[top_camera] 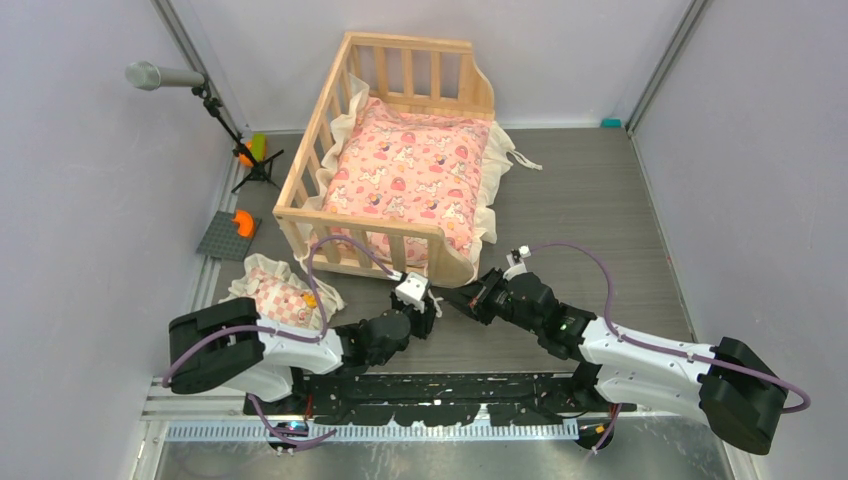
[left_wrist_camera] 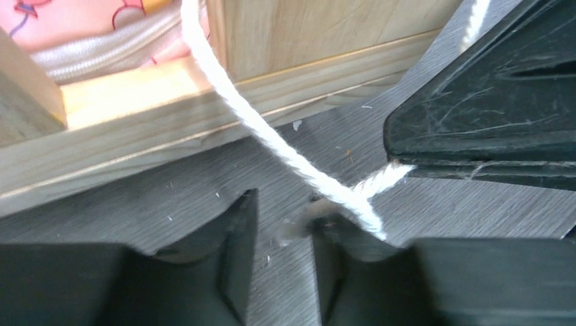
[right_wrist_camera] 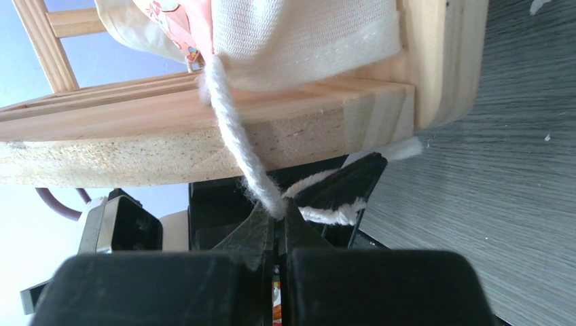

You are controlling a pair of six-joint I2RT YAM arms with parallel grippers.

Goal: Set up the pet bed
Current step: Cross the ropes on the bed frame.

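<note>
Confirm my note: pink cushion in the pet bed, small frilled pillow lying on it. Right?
Not quite. The pink cushion is in the pet bed, but the small frilled pillow lies outside it on the table, beside its near left corner; the top external view shows this.

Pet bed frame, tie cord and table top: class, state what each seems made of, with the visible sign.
The pet bed frame: pale unpainted matt wood; grain lines and a rough cut edge show. The tie cord: white twisted fibre, probably cotton; strands spiral and fray. The table top: grey wood-grain surface, perhaps laminate; I cannot tell surely.
</note>
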